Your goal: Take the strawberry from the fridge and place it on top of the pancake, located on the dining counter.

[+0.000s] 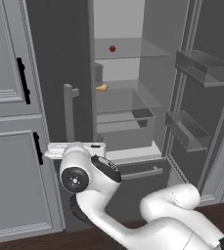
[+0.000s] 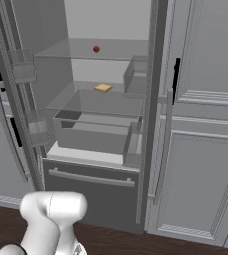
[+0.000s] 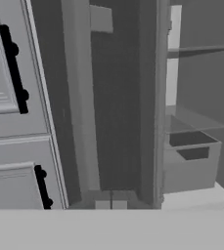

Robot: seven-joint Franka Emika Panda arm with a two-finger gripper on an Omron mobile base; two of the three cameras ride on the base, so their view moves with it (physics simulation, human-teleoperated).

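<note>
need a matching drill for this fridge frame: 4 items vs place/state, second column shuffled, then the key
1. strawberry
2. yellow wedge
3. fridge right door
4. pincer

A. swung open, bins on its inside
B. shut, holding nothing, facing the open left door
C. upper glass shelf
D. middle glass shelf

Pairs: 1-C, 2-D, 3-A, 4-B

The fridge (image 2: 93, 191) stands open at frame centre. The strawberry (image 2: 95, 49) sits on the top glass shelf (image 2: 65, 50); a yellow wedge (image 2: 102, 87) lies on the shelf below. Panelled cabinets (image 2: 205, 164) fill the right.
</note>
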